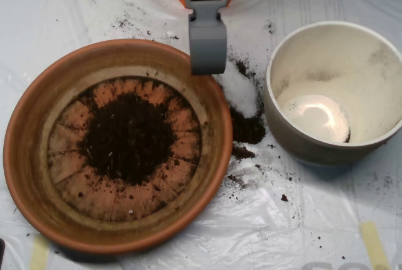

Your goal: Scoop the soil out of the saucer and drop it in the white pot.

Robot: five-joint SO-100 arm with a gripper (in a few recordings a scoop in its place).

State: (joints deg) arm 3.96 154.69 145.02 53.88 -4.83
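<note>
The terracotta saucer (38,125) fills the left half of the overhead view. A dark heap of soil (129,138) lies on the middle of its floor. The white pot (286,125) stands to the right, with a pale floor and a tiny speck of soil near its lower right wall. My grey scoop (208,47) hangs from the top centre, its tip over the saucer's upper right rim, between saucer and pot. I see no soil on its outer shell.
Spilled soil (248,129) and a white powder patch (242,91) lie on the plastic sheet between saucer and pot. More crumbs are scattered at the upper left (125,25) and below the pot (284,198). Yellow tape strips mark the sheet's edges.
</note>
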